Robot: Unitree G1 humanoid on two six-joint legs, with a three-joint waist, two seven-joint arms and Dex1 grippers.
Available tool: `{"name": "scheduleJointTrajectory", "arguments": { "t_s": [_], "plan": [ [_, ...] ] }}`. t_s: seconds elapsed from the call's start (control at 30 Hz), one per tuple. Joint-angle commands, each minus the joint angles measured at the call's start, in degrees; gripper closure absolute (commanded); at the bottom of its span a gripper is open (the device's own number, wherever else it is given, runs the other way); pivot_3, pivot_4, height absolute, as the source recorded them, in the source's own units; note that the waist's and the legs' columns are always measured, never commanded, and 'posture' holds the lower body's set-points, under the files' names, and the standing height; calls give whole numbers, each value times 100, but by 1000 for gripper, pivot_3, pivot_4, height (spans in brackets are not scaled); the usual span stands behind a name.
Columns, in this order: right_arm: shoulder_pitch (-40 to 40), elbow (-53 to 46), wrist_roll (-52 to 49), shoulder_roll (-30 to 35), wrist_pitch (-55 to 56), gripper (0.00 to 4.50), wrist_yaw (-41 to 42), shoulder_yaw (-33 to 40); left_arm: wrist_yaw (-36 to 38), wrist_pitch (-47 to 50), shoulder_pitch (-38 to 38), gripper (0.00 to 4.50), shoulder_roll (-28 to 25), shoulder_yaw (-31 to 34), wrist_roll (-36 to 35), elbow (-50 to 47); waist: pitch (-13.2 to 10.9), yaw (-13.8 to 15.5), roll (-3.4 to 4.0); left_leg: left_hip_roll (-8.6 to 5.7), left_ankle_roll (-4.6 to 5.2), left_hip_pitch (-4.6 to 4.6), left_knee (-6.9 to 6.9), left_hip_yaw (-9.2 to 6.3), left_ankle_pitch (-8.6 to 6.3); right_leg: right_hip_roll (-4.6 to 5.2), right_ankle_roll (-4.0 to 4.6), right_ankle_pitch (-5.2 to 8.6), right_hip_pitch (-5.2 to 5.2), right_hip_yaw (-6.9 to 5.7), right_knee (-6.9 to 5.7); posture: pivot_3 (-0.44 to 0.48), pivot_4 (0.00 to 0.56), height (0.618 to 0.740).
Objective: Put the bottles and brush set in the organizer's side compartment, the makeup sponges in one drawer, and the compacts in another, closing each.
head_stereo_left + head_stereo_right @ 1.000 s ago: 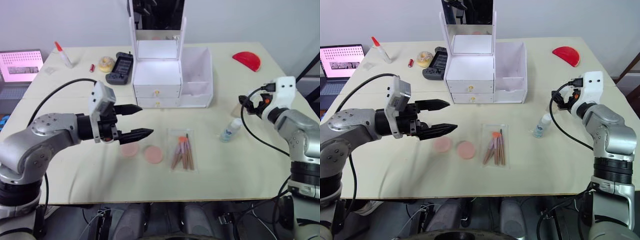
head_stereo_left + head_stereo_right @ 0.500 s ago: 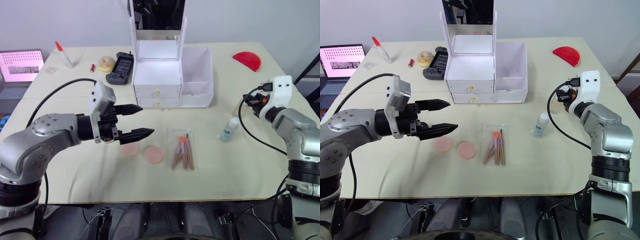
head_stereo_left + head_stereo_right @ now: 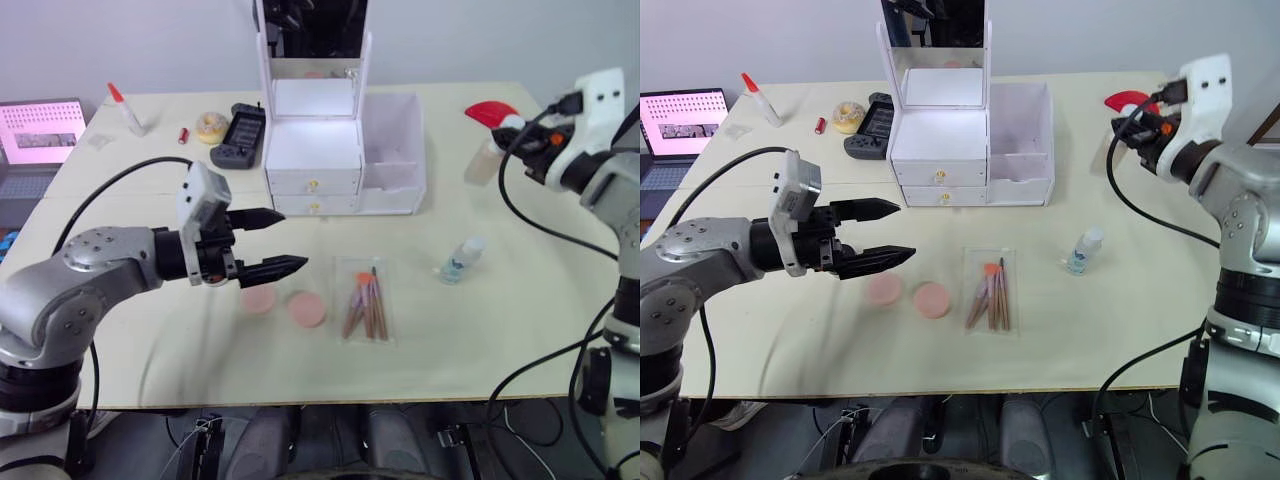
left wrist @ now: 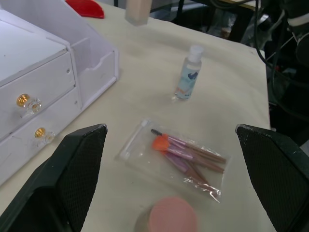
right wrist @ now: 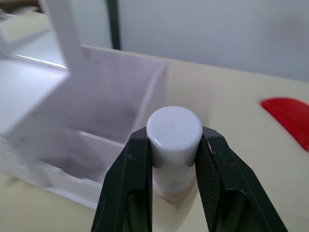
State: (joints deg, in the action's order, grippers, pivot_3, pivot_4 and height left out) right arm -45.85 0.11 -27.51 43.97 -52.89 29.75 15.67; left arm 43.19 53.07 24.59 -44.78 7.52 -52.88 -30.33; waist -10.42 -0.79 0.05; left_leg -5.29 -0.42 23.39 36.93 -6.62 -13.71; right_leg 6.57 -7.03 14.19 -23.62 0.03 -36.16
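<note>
Two sponges [image 3: 283,304] lie near the table's [image 3: 520,300] front edge beside the brush set [image 3: 365,311], with a clear bottle [image 3: 460,258] standing further toward the right edge; the organizer [image 3: 345,150] sits by the back edge, both drawers closed. The right gripper [image 5: 173,145] pinches a white-capped bottle [image 5: 174,129] in the air to the right of the side compartment [image 5: 116,121]; the left gripper [image 3: 268,243] hangs over the sponges, fingers spread.

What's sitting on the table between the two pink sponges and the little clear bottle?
The brush set in its clear bag lies between the pink sponges and the clear bottle, seen in the right eye view.
</note>
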Motion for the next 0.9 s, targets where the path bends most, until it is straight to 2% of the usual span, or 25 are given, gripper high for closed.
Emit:
{"name": "scheduleJointTrajectory", "arguments": {
  "t_s": [0.03,0.23,0.5,0.9],
  "plan": [
    [-704,77,-176,-283,7,3782,-15,-106,-25,-96,110,0,-45,84,12,-59,-1,-10,1,0,0,0,-1,2,0,0,2,-1,-2,3,0,0,150,738],
    [-1033,557,165,-817,410,3782,-88,-601,-101,-123,228,0,-58,171,39,-10,-2,22,-2,0,0,2,-5,-2,0,-3,2,-2,-5,2,0,0,150,738],
    [-920,1087,810,-1141,1032,3782,-207,-1117,-294,-47,182,0,-72,245,-98,-178,-3,3,-2,-5,-2,7,-8,0,1,3,-5,-8,-17,4,-4,0,150,738],
    [-713,1863,1150,-1582,1456,3782,-392,-1115,-418,-58,158,0,-133,266,-146,-151,-3,-8,-2,-2,-5,7,-10,3,3,-4,-1,-11,-24,10,-7,0,150,738]
  ]
}}
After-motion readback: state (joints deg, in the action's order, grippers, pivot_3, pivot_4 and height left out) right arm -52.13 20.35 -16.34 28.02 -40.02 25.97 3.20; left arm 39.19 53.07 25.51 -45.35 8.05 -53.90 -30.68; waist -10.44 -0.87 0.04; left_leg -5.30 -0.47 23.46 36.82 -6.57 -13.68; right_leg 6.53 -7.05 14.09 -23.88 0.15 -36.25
